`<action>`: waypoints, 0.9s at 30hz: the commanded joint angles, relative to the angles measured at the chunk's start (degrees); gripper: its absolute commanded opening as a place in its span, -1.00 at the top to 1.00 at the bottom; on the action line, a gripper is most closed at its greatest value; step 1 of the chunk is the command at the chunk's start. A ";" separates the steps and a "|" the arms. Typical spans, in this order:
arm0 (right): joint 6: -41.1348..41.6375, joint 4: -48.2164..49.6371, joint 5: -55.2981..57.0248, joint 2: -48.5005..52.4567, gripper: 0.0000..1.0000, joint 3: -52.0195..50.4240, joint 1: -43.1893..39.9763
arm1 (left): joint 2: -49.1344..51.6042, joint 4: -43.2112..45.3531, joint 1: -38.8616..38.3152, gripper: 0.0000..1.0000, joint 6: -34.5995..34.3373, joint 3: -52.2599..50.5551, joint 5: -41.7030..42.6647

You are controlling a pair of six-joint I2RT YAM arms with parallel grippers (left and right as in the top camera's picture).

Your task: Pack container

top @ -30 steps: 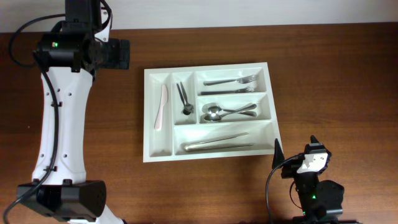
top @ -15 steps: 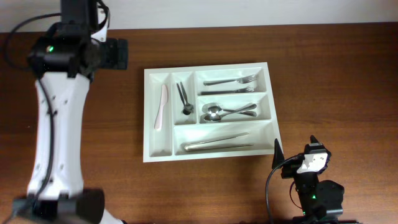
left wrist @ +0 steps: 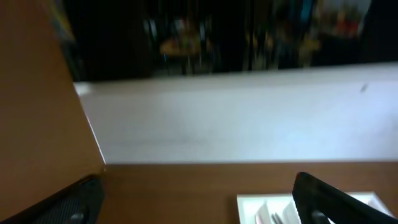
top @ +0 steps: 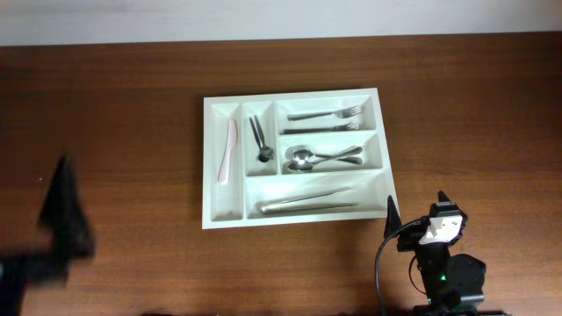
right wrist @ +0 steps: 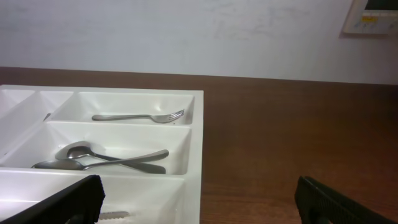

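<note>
Cutlery is seen sorted in the tray point(top: 226, 202), which lies flat at the middle of the table point(top: 132, 114), slightly nearer the far edge. A pale knife point(top: 228, 151) is held in the leftmost narrow compartment, and a dark utensil point(top: 259, 140) in the narrow one beside it. Two forks point(top: 329, 118) are laid in the far wide compartment with tines to the right. Two spoons point(top: 320, 158) are crossed in the middle wide one. A long metal piece point(top: 307, 204) is placed in the near wide compartment; what kind it is cannot be told.

The right gripper point(top: 417, 211) is parked near the table's front edge, just off the tray's near right corner and apart from it. In its wrist view the right gripper point(right wrist: 199, 186) is shown spread wide, with nothing between the fingers point(right wrist: 62, 202). The tray wall point(right wrist: 196, 186), one fork point(right wrist: 140, 116) and the spoons point(right wrist: 106, 160) are seen ahead to its left.

The left arm point(top: 66, 219) is rendered only as a dark smear at the lower left, well apart from the tray. In its blurred wrist view the left gripper point(left wrist: 198, 186) is likewise seen spread wide and empty, and a corner of the tray point(left wrist: 249, 208) is caught low in the picture.
</note>
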 commanded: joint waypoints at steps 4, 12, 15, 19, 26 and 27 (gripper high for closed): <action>0.02 0.02 -0.55 -0.63 -0.97 -0.46 -0.37 | -9.75 -1.55 0.09 -0.99 0.76 -3.80 -1.51; 0.02 0.02 -0.55 -0.63 -0.97 -0.46 -0.37 | -22.88 -2.97 0.31 -0.98 1.64 -18.97 -1.36; 0.02 0.02 -0.55 -0.63 -0.97 -0.46 -0.37 | -27.96 -2.19 1.77 -0.98 1.60 -28.81 -0.55; 0.02 0.02 -0.55 -0.63 -0.97 -0.46 -0.37 | -33.81 3.19 3.08 -0.98 1.64 -42.86 1.70; 0.02 0.02 -0.55 -0.63 -0.97 -0.46 -0.37 | -42.53 22.12 4.35 -0.98 1.64 -67.19 7.78; 0.02 0.02 -0.55 -0.63 -0.97 -0.46 -0.37 | -43.52 24.70 4.35 -0.99 1.62 -70.51 8.35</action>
